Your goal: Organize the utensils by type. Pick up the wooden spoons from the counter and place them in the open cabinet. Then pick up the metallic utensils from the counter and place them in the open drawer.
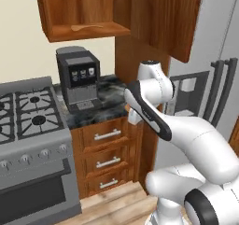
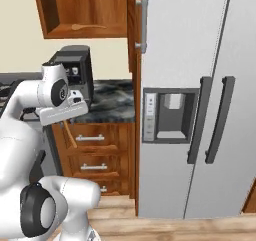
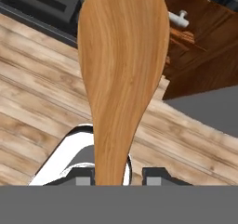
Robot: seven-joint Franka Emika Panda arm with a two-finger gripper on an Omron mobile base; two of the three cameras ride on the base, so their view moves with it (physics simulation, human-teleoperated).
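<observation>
One wooden spoon point(image 3: 122, 74) is clamped betw. the gripper point(image 3: 118, 174) jaws, bowl pointing away from the hand, over the wood floor point(image 3: 37, 102). The hand hangs just off the counter point(image 1: 109, 95) front edge, near the drawers point(image 1: 106, 135). Another wooden utensil point(image 1: 88, 27) lies on the open cabinet point(image 1: 84, 30) shelf, toward its rear. Fridge point(image 2: 200, 100) to the right; stove point(image 1: 28, 121) left.

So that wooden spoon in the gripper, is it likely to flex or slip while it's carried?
The wooden spoon looks rigid, solid grain throughout, so probably no flex. It seems light for its length. The gripper holds it by the narrow handle, with the broad bowl far out, so it might pivot if jolted.
</observation>
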